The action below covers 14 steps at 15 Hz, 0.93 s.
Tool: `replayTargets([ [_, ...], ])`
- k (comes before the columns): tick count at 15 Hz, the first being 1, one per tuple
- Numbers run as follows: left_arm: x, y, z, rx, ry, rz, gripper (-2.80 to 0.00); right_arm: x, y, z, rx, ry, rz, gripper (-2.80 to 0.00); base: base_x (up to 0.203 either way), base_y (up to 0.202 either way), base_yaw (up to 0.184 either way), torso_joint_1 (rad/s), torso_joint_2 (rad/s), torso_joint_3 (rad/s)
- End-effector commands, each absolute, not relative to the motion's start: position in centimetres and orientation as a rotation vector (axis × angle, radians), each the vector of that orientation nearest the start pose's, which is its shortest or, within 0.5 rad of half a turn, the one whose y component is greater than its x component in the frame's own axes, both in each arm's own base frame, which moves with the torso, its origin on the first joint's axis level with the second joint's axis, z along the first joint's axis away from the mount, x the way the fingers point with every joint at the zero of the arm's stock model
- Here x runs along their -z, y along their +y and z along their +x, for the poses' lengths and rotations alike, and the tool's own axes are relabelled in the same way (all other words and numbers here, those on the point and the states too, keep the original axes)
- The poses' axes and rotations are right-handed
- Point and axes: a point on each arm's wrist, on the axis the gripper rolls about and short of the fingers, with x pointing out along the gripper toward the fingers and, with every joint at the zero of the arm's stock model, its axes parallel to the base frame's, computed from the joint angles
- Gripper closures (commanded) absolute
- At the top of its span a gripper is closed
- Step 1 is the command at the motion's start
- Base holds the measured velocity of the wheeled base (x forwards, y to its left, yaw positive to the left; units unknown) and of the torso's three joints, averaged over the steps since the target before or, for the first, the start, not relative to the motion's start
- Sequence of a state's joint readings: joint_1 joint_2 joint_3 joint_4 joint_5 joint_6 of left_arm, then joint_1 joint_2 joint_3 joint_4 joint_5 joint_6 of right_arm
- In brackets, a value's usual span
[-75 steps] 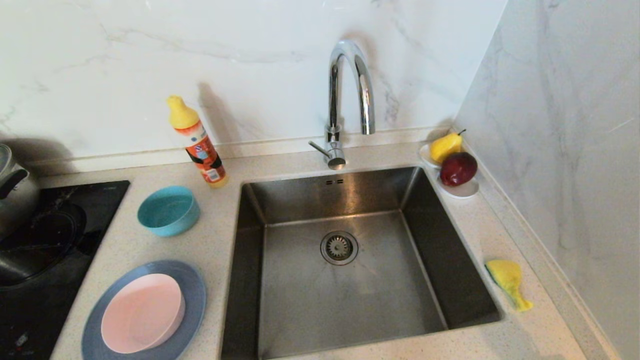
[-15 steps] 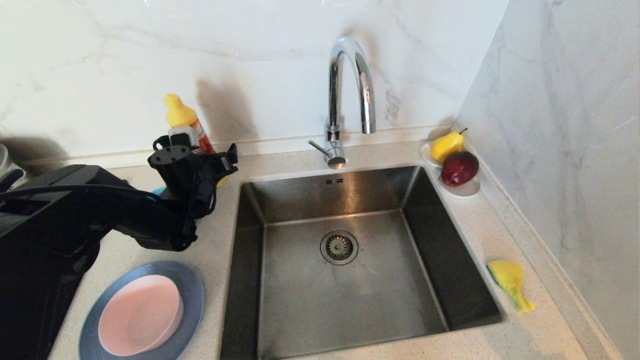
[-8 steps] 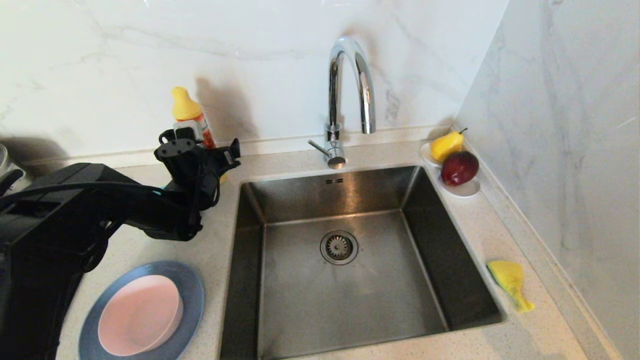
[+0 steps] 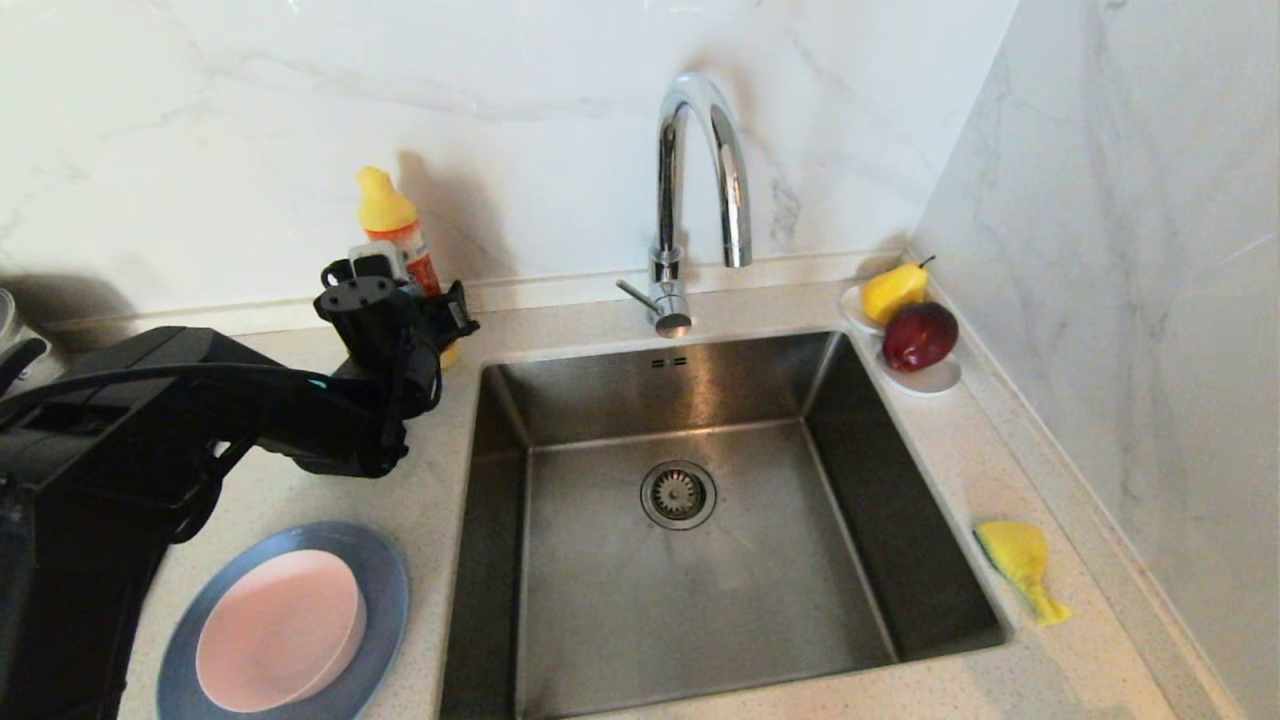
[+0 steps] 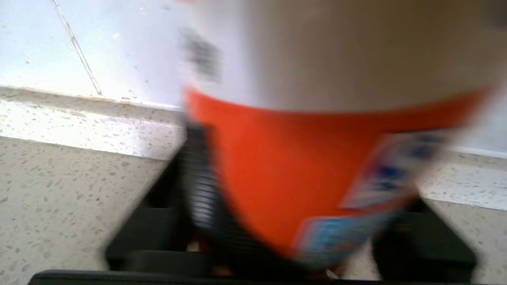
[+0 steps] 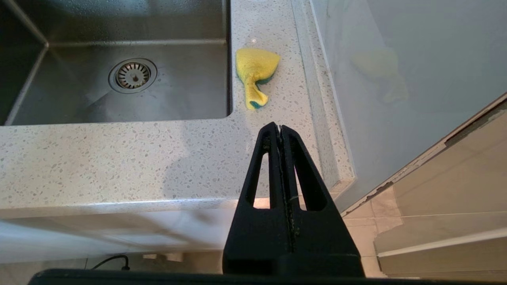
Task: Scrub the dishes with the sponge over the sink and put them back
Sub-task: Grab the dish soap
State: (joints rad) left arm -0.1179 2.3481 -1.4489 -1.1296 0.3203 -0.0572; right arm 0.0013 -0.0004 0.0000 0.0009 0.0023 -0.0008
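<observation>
At the far left the left arm reaches over the counter (image 4: 960,450) toward the back wall, and the left gripper (image 4: 425,320) has its fingers (image 5: 200,186) on either side of the orange bottle (image 4: 400,245); whether they press it tight cannot be told. The small teal bowl is hidden behind that arm. In front, near the counter's front edge, the pink bowl (image 4: 280,630) sits inside the grey-blue plate (image 4: 385,575). To the right is the sink (image 4: 600,380), with the tap (image 4: 700,180) behind it. At its back right corner a white saucer (image 4: 925,380) holds a pear (image 4: 893,290) and an apple (image 4: 917,336). The sponge (image 4: 1018,560) lies on the counter just right of the sink. The right gripper (image 6: 280,130) hangs off the counter's front edge, fingers pressed together, holding nothing
</observation>
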Motion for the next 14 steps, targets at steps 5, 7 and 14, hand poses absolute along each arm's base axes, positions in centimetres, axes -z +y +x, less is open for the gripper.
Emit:
replayTargets([
  [5,-15.1,-4.9,47.3,-0.199,-0.243,-0.113,0.00,-7.5,0.0,-2.3,-0.005,0.001,-0.002,0.00,0.000,0.000,0.000,0.000,0.00,0.000],
  [7,-16.0,-4.8,46.9,-0.216,-0.261,-0.119,0.00,-7.5,0.0,-2.3,-0.005,0.000,-0.001,0.00,0.000,0.000,0.000,0.000,0.00,0.000],
  [14,-24.7,-5.5,38.8,-0.202,-0.363,-0.159,0.00,-7.5,0.0,-2.3,-0.005,0.002,-0.002,0.00,0.000,0.000,0.000,0.000,0.00,0.000],
])
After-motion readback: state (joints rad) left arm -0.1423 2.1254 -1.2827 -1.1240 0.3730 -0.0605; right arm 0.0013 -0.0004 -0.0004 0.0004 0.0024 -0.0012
